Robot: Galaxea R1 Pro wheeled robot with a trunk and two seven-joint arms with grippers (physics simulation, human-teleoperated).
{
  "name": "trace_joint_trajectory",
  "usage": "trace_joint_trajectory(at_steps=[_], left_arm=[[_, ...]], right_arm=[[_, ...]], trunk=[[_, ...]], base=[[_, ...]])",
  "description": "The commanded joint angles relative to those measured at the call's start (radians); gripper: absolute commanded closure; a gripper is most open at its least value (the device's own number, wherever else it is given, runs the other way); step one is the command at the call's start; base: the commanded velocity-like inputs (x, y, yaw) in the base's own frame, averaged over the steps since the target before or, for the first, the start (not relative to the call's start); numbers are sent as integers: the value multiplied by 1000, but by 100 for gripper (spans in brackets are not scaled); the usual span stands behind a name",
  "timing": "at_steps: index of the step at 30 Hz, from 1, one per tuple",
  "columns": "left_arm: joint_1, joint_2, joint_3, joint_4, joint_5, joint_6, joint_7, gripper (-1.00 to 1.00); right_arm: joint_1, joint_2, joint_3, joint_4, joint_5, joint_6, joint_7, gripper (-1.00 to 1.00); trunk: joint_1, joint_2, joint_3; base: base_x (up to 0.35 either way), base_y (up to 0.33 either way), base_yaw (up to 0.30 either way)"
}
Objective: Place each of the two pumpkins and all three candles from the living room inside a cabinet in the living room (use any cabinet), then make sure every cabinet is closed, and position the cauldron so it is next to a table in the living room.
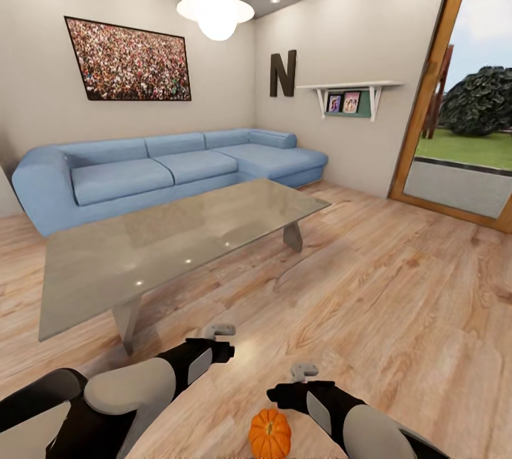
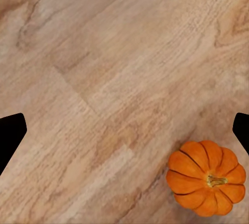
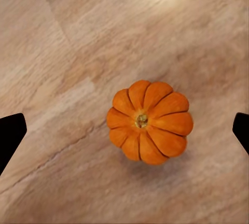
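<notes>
One pumpkin (image 1: 270, 434) sits on the wooden floor (image 1: 398, 303) right in front of my base, low in the head view, between my two forearms and nearer the right one. It rests upright with its stem pointing up, and nothing touches it.

My right end effector (image 3: 124, 130) hangs straight above the pumpkin (image 3: 149, 122), its two dark fingertips (image 3: 10, 133) spread wide to either side of it and well clear of its ribs. My left end effector (image 2: 124, 133) hangs over bare floor (image 2: 104, 52), fingertips (image 2: 10, 133) likewise spread wide and holding nothing; the pumpkin (image 2: 206, 178) lies off toward one fingertip, apart from it.

Ahead of me stands a glass-topped coffee table (image 1: 171, 246); its tabletop carries nothing I can make out. Behind it a blue corner sofa (image 1: 163, 168) runs along the far walls, under a framed picture (image 1: 129, 61) and a pendant lamp (image 1: 215, 4). On the right wall are a letter N (image 1: 283, 74), a small shelf (image 1: 348, 93) with photos, and a glazed door (image 1: 462, 96) to the garden.
</notes>
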Motion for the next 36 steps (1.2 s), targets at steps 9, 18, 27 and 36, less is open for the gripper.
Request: trace_joint_trajectory(at_steps=[9, 18, 27, 36], left_arm=[[-1, 0, -8, -2, 9, 2, 6, -100], [-1, 0, -8, -2, 9, 1, 6, -100], [-1, 0, -7, -2, 9, 2, 6, -100], [-1, 0, -7, -2, 9, 2, 6, -100]], right_arm=[[0, 1, -9, -3, 10, 3, 1, -100], [0, 1, -9, -3, 10, 3, 0, -100], [0, 1, -9, -2, 10, 6, 1, -100], [0, 1, -9, 23, 42, 128, 9, -100]], trunk=[[34, -64, -29], [48, -86, -62], [53, -88, -97], [57, -90, -131]], base=[[0, 0, 0], [0, 0, 0], [0, 0, 0], [0, 0, 0]])
